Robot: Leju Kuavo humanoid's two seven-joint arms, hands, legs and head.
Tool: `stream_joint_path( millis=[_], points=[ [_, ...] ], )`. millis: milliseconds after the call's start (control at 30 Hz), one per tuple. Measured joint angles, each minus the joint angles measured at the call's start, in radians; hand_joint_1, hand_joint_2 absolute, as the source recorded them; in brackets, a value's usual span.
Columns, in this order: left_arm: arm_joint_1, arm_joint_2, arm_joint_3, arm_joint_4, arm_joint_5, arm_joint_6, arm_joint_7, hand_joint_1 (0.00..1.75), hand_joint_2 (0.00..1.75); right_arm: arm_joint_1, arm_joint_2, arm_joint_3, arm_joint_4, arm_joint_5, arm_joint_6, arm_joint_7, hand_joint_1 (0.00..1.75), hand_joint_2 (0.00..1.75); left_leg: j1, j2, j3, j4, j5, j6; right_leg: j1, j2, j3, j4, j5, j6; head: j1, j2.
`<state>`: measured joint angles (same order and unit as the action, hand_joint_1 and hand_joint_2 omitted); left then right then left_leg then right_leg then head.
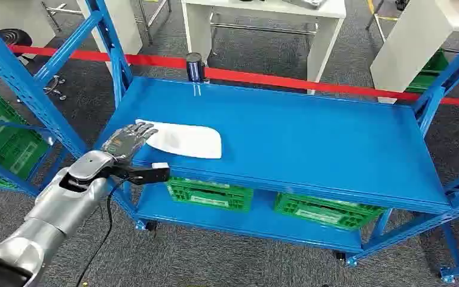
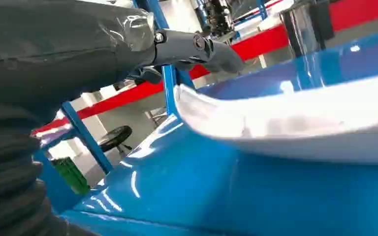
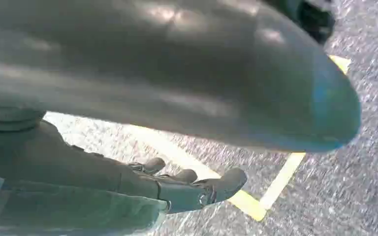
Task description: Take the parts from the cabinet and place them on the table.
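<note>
My left hand (image 1: 130, 139) is on the near-left part of the blue shelf (image 1: 311, 131), fingers laid over the left end of the white part (image 1: 186, 141). From the left wrist view the fingers (image 2: 197, 48) sit over the part's raised rim (image 2: 285, 115), but I can't tell if they're actually clamped on it or just resting. The part lies flat on the top shelf, near its front-left edge. My right hand (image 3: 187, 189) hangs over grey carpet with a yellow floor line (image 3: 256, 194), fingers loosely apart, holding nothing. Green crates (image 1: 210, 192) sit on the lower shelf. Red barrier tape (image 1: 287, 79) runs behind the rack, white tables (image 1: 263, 24) beyond it.
</note>
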<state>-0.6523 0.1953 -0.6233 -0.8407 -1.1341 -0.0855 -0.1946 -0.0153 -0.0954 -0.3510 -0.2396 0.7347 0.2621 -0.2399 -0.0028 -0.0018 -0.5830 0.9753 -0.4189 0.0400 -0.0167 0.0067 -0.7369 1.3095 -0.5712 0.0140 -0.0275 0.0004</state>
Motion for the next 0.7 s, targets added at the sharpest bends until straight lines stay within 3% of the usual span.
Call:
stream_joint_path(
  millis=[33,67,133,167,200,233,300,367,400,433,467,500,533,567,600,667,700],
  points=[
    [0.0,-0.004,-0.001,0.012,-0.01,0.0,-0.001,0.0,1.75,0.0,0.002,0.001,0.0,0.0,0.001,0.002,0.0,0.0,0.0,0.0,0.0,0.001,0.0,0.0,-0.001,0.0,-0.012,0.021,0.0,0.006,0.0,0.0],
    [0.0,-0.007,-0.001,0.02,-0.015,0.001,-0.001,0.0,1.75,0.0,0.003,0.001,0.0,0.0,0.002,0.002,0.0,0.0,0.0,-0.001,0.001,0.001,0.0,0.0,-0.002,0.0,0.001,-0.01,0.018,0.016,0.0,0.0],
    [-0.006,-0.013,-0.001,0.035,-0.025,0.006,-0.001,0.0,1.75,-0.001,0.005,0.002,0.0,0.0,0.001,0.004,0.0,0.0,0.001,-0.002,0.001,0.007,-0.003,-0.004,-0.006,-0.001,0.087,-0.186,0.089,0.038,0.0,0.0],
    [-0.012,-0.017,-0.001,0.044,-0.031,0.013,-0.001,0.0,1.75,-0.002,0.005,0.002,0.0,0.001,0.0,0.006,0.0,0.0,0.001,-0.004,-0.001,0.013,-0.007,-0.01,-0.008,-0.003,0.138,-0.287,0.122,0.043,0.0,0.0],
    [-0.02,-0.021,-0.001,0.057,-0.035,0.024,-0.001,0.0,1.75,-0.004,0.006,0.003,0.0,0.002,-0.001,0.01,0.0,0.0,-0.008,-0.005,-0.008,0.021,-0.012,-0.017,-0.003,-0.001,0.153,-0.306,0.12,0.027,0.001,0.0],
    [-0.027,-0.024,-0.001,0.068,-0.042,0.029,-0.002,0.0,1.75,-0.004,0.007,0.003,0.0,0.001,-0.001,0.01,0.0,0.0,-0.007,-0.005,-0.009,0.022,-0.011,-0.017,-0.005,0.0,0.148,-0.308,0.124,0.017,-0.002,0.0],
    [-0.037,-0.04,-0.001,0.091,-0.051,0.042,-0.01,0.0,1.75,-0.004,0.009,0.005,0.0,0.001,-0.001,0.016,0.0,0.0,-0.004,-0.005,-0.01,0.02,-0.007,-0.024,0.002,0.0,0.147,-0.305,0.125,0.007,-0.001,0.0],
    [-0.048,-0.057,-0.001,0.106,-0.059,0.044,-0.014,0.0,1.75,-0.005,0.015,0.005,0.0,0.001,-0.002,0.017,0.0,0.0,-0.001,-0.005,-0.021,0.037,-0.024,-0.035,-0.01,0.0,0.152,-0.31,0.129,-0.004,-0.001,0.0],
    [-0.056,-0.066,-0.002,0.112,-0.062,0.044,-0.017,0.0,1.75,-0.005,0.015,0.005,0.0,-0.001,-0.003,0.017,0.0,0.0,0.0,-0.004,-0.037,0.08,-0.053,-0.041,-0.01,-0.001,0.153,-0.31,0.128,-0.011,-0.005,0.0],
    [-0.065,-0.079,-0.004,0.118,-0.065,0.044,-0.021,0.0,1.75,-0.007,0.016,0.005,0.0,-0.002,-0.004,0.017,0.0,0.0,0.005,-0.003,-0.068,0.149,-0.088,-0.045,-0.009,-0.001,0.153,-0.31,0.127,-0.011,-0.005,0.0],
    [-0.072,-0.09,-0.006,0.127,-0.069,0.043,-0.022,0.0,1.75,-0.007,0.018,0.005,0.0,-0.002,-0.005,0.017,0.0,0.0,0.008,-0.003,-0.114,0.249,-0.13,-0.049,-0.008,-0.001,0.152,-0.309,0.127,-0.012,-0.005,0.0],
    [-0.075,-0.102,-0.008,0.135,-0.069,0.04,-0.024,0.0,1.75,-0.007,0.019,0.005,0.0,-0.003,-0.005,0.017,0.0,0.0,0.009,-0.003,-0.151,0.328,-0.156,-0.052,-0.008,-0.001,0.153,-0.309,0.127,-0.012,-0.005,0.0],
    [-0.077,-0.111,-0.011,0.145,-0.071,0.037,-0.026,0.0,1.75,-0.007,0.021,0.005,0.0,-0.005,-0.006,0.018,0.0,0.0,0.01,-0.003,-0.171,0.364,-0.157,-0.052,-0.008,0.0,0.153,-0.309,0.127,-0.011,-0.005,0.0],
    [-0.078,-0.12,-0.014,0.151,-0.072,0.037,-0.027,0.0,1.75,-0.007,0.022,0.005,0.0,-0.005,-0.006,0.019,0.0,0.0,0.011,-0.003,-0.165,0.344,-0.137,-0.051,-0.008,0.001,0.154,-0.309,0.127,-0.011,-0.005,0.0],
    [-0.082,-0.126,-0.017,0.154,-0.072,0.037,-0.027,0.0,1.75,-0.007,0.024,0.005,0.0,-0.005,-0.006,0.019,0.0,0.0,0.011,-0.003,-0.134,0.277,-0.096,-0.048,-0.008,0.002,0.156,-0.309,0.126,-0.011,-0.005,0.0],
    [-0.095,-0.137,-0.02,0.16,-0.072,0.037,-0.029,0.0,1.75,-0.008,0.027,0.005,0.0,-0.005,-0.006,0.019,0.0,0.0,0.01,-0.003,-0.04,0.083,-0.004,-0.036,-0.006,0.004,0.161,-0.31,0.126,-0.011,-0.005,0.0],
    [-0.103,-0.139,-0.02,0.163,-0.072,0.038,-0.029,0.0,1.75,-0.009,0.03,0.005,0.0,-0.005,-0.006,0.019,0.0,0.0,0.006,-0.004,-0.016,0.04,-0.013,-0.032,-0.005,0.005,0.159,-0.31,0.126,-0.011,-0.003,0.0]
  ],
)
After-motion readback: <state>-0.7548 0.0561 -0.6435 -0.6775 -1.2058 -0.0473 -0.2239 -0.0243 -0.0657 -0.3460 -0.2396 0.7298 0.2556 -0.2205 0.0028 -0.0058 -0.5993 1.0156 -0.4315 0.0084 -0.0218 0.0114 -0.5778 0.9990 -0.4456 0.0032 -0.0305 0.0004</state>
